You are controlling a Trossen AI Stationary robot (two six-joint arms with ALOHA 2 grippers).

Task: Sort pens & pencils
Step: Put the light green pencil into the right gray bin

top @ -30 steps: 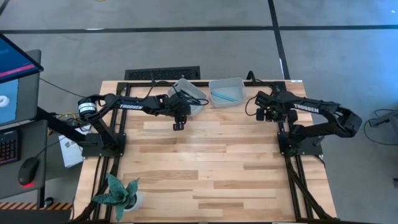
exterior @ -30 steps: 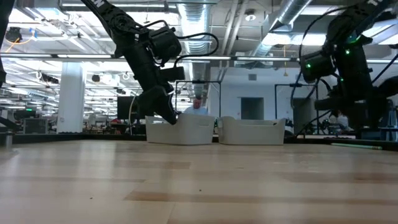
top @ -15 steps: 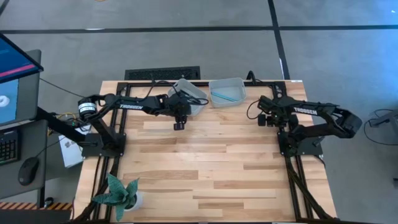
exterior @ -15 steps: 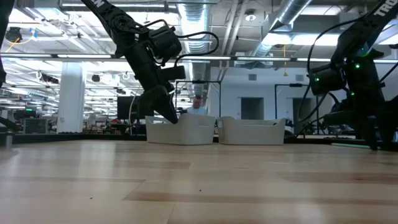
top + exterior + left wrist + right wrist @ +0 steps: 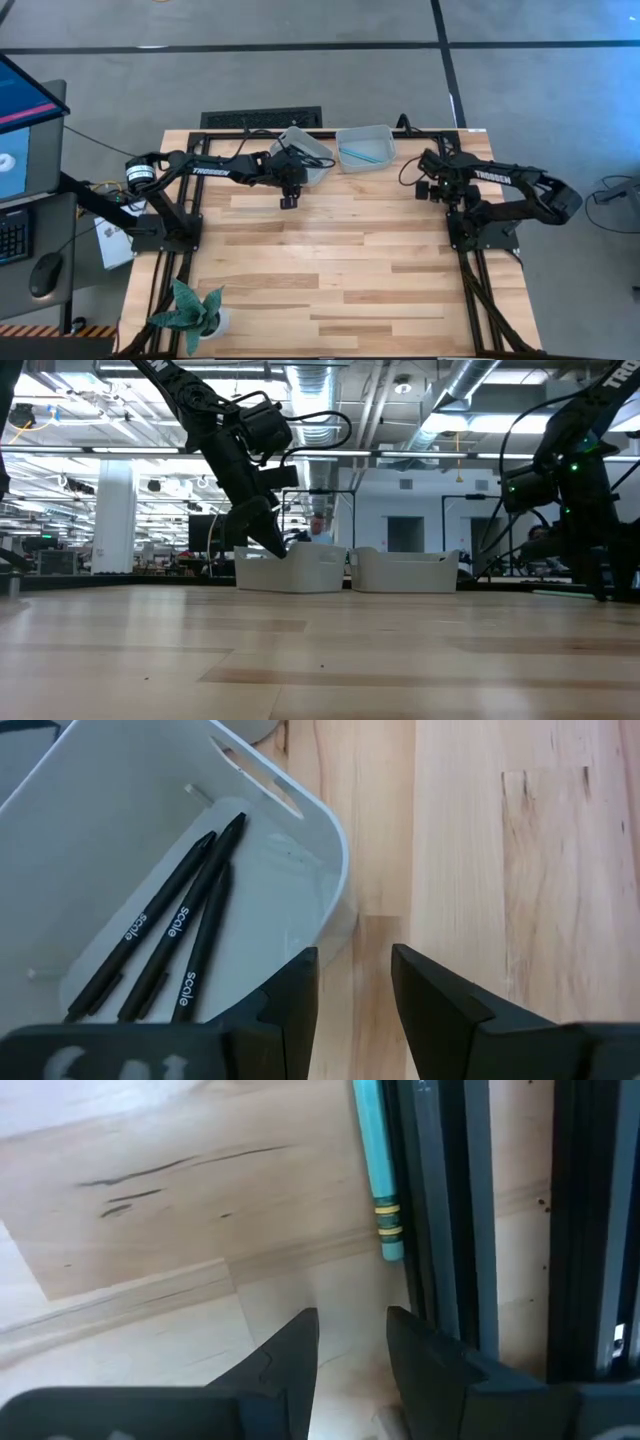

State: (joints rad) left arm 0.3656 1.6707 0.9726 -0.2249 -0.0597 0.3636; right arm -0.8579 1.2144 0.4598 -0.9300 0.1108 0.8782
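Pale wood planks made up the table [image 5: 330,270], with two white bins at its far edge. The left bin [image 5: 305,150] held three black pens [image 5: 175,935] lying side by side on its floor, and the right bin [image 5: 365,147] held at least one teal-blue stick [image 5: 362,155], though how many lay there could not be made out. The left gripper [image 5: 288,200] hung just in front of the left bin's near wall, above bare wood; its jaws stood a little apart with nothing between them, as the left wrist view showed [image 5: 352,985]. The right gripper [image 5: 427,187] was low over the table's right side beside the arm's dark base rail [image 5: 445,1210], jaws likewise parted and empty [image 5: 350,1342]. A teal-blue pencil [image 5: 376,1170] with yellow bands near one end lay on the wood against that rail, just ahead of the right gripper's fingers and not touched by them
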